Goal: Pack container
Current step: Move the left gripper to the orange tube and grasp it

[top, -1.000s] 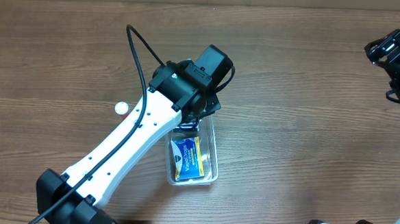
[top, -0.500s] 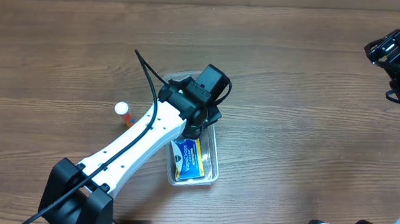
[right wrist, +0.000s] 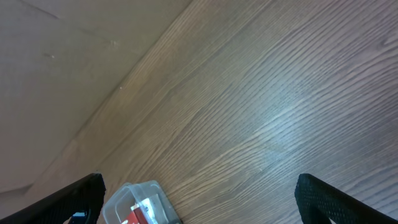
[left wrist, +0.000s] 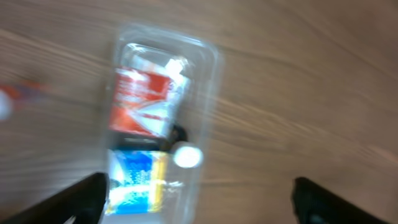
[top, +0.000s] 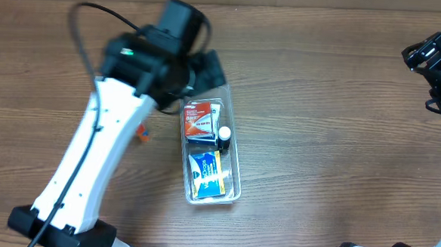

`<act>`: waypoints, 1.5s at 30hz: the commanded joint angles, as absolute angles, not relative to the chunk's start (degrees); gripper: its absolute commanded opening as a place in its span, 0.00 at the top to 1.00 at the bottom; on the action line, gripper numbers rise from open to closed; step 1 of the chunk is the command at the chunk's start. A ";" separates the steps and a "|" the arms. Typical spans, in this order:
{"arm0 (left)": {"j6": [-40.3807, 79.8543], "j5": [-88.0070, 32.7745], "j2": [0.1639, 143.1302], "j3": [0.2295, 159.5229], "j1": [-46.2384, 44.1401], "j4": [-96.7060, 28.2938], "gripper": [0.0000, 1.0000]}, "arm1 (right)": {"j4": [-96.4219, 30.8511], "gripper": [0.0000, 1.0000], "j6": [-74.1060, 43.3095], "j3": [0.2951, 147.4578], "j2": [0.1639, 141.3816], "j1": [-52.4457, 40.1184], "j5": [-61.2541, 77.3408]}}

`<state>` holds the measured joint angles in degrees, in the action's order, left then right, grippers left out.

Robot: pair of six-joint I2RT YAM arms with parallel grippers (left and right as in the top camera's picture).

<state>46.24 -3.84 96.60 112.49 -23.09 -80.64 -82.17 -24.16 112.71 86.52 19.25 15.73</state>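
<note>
The clear plastic container (top: 237,186) lies lengthwise at the table's middle. Inside it are a red box (top: 199,121) at the far end, a small dark bottle with a white cap (top: 224,133) beside it, and a blue and yellow box (top: 209,176) at the near end. My left gripper (top: 210,70) hovers blurred just beyond the far end, open and empty. In the left wrist view the container (left wrist: 213,68), red box (left wrist: 143,102), white cap (left wrist: 187,155) and blue box (left wrist: 134,186) lie below the spread fingertips (left wrist: 81,199). My right gripper (top: 428,55) stays open at the far right.
A small orange object (top: 141,134) lies on the wood left of the container, partly under the left arm, and shows blurred in the left wrist view (left wrist: 22,93). The right wrist view catches the container's far end (right wrist: 140,191) near its bottom edge.
The left arm has risen from right over the container to just beyond its far end, uncovering the red box and bottle inside. Its jaws now stand wide apart. The right arm has not moved.
</note>
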 commanded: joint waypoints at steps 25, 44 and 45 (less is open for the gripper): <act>8.12 -1.96 96.75 80.71 0.30 -72.34 0.14 | -82.00 0.00 -23.99 112.84 85.84 19.35 16.19; 6.22 -1.26 97.06 78.02 0.36 -69.01 0.76 | -82.00 0.00 -23.99 112.84 85.84 19.35 16.16; 6.46 -1.28 97.06 79.22 0.36 -69.93 0.80 | -82.00 0.00 -23.99 112.84 85.84 19.35 16.16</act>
